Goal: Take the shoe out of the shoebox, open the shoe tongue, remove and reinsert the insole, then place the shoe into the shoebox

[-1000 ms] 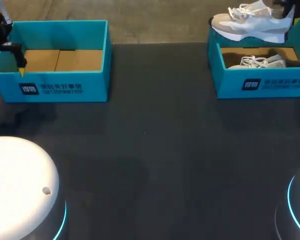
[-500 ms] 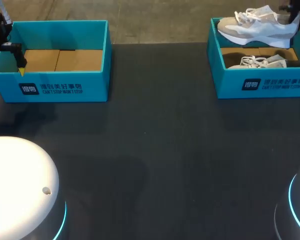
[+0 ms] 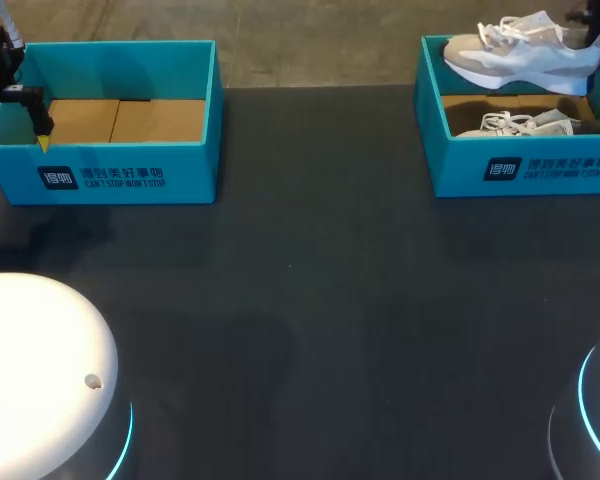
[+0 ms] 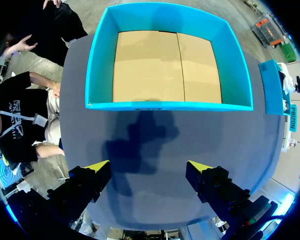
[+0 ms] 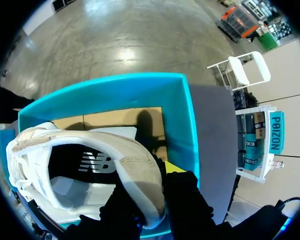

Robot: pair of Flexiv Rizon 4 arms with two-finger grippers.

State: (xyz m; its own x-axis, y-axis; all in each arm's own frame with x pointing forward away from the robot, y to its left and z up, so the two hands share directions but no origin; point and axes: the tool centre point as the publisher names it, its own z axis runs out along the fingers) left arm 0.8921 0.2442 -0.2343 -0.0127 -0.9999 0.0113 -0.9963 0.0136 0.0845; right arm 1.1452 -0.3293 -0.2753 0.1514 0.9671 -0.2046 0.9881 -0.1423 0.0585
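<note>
Gripping a white shoe [image 5: 90,165] by the heel collar with the right gripper [image 5: 155,175], black fingers pressed on it from two sides, one yellow tip showing beside the heel. Holding it lifted over the right shoebox [image 5: 185,125], toe turned toward the table's middle, laces up, cardboard floor in sight beyond the shoe. From the head view, impossible to tell whether the sole of the shoe [image 3: 530,55] touches the far rim of the right shoebox [image 3: 520,165]. Lying lower, inside that box near its front wall, a second shoe [image 3: 515,125].

Waiting well apart at the table's other side with the left gripper [image 4: 149,167], fingers spread wide with nothing between them, hanging over bare dark table [image 4: 165,145] close to its edge. Just ahead of those fingers, the near wall of the left shoebox [image 4: 170,106], open-topped, only its tan cardboard floor showing.

Seen from above, the left gripper [image 3: 35,115] at the outer end wall of the left shoebox [image 3: 120,180]. Both boxes set near the table's far edge, the right one running to the view's border. Separating them, a wide stretch of dark table [image 3: 310,280] reaching to the near side.
</note>
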